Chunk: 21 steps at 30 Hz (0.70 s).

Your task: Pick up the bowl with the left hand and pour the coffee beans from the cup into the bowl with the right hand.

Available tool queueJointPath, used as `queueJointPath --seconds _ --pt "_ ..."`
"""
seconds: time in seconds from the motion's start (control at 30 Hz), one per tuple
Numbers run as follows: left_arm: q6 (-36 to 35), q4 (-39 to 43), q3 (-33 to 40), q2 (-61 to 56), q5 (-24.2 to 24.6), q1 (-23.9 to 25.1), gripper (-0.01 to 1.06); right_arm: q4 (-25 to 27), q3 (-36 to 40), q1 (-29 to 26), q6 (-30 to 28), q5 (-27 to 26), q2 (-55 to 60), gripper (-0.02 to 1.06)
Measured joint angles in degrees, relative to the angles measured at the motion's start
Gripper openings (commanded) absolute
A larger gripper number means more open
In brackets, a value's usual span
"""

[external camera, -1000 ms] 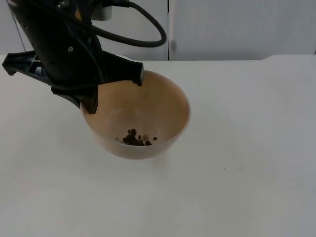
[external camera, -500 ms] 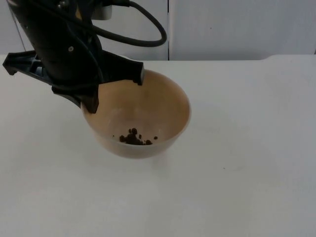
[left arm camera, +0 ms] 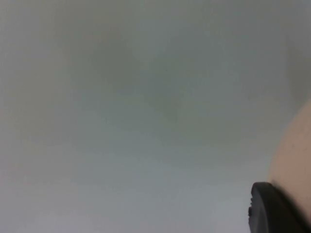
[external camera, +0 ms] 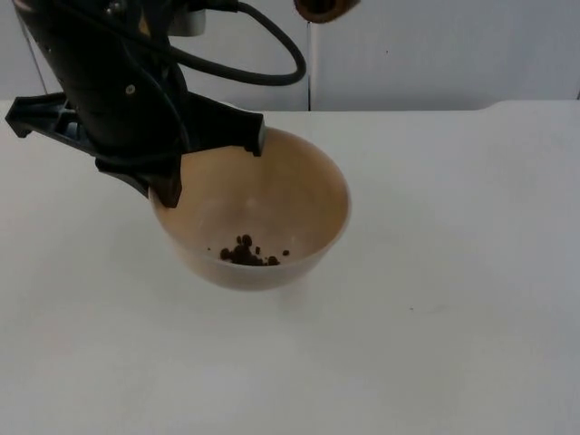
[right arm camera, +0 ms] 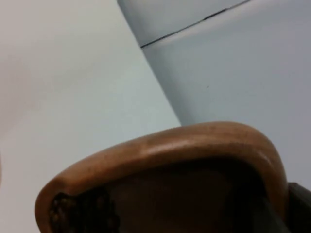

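One bowl [external camera: 263, 213], tan, sits a little left of centre in the top view, held by its rim at the upper left edge by the left gripper [external camera: 210, 161]; one finger stands inside the rim, the other outside, closed on the wall. The left wrist view has a black fingertip [left arm camera: 272, 208] against the bowl's pale side. A small heap of coffee beans [external camera: 246, 254] lies at the bowl's bottom, toward its near side; too clumped to count.

One cup [external camera: 323, 8], brown, peeks in at the top edge of the top view, above and just right of the bowl. In the right wrist view its wooden rim [right arm camera: 160, 155] is tipped, with a few beans clinging near the lip. The right gripper is closed on the cup.

Step in hand, as I judge it: taking the cup back after the pour. Next move calls for setting the cup down.
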Motion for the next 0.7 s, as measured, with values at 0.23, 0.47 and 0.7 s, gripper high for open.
queueJointPath --seconds 0.23,0.47,0.7 --pt "0.0 0.0 0.0 0.0 -0.1 0.0 0.0 13.5 0.0 -6.4 -2.8 0.0 0.0 0.0" --pt "-0.5 0.0 0.0 0.0 -0.9 0.0 0.0 30.3 0.0 -12.5 -6.9 0.0 0.0 0.0" --pt "-0.6 0.0 0.0 0.0 -0.9 0.0 0.0 37.7 0.0 -17.2 -7.6 -0.1 0.0 0.0"
